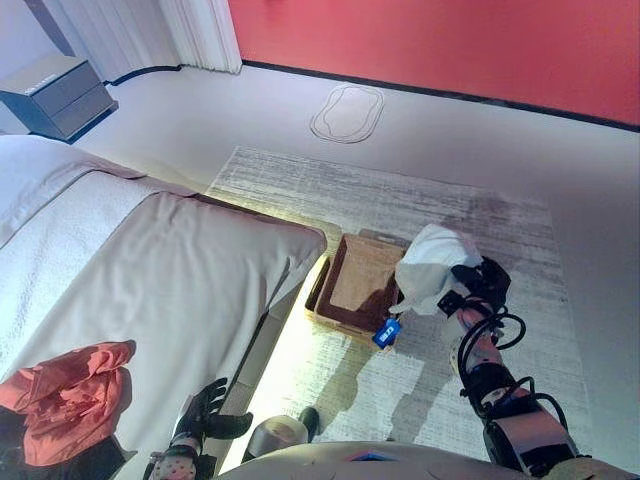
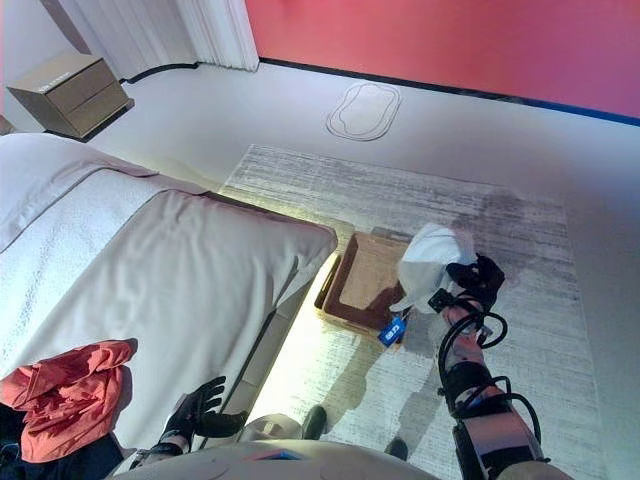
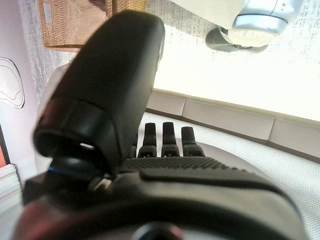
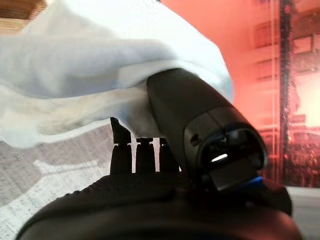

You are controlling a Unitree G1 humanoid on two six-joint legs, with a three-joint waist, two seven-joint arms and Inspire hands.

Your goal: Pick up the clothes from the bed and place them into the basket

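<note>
The right hand (image 1: 478,283) grips a white garment (image 1: 430,265), fingers curled into the cloth, holding it at the right edge of the woven basket (image 1: 357,284) on the rug (image 1: 450,220) beside the bed (image 1: 150,270). The left hand (image 1: 203,408) rests released at the bed's edge, near a red garment (image 1: 68,397).

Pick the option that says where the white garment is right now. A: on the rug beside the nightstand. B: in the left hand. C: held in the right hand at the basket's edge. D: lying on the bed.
C: the right hand is curled round the white garment, which hangs at the right edge of the basket.
</note>
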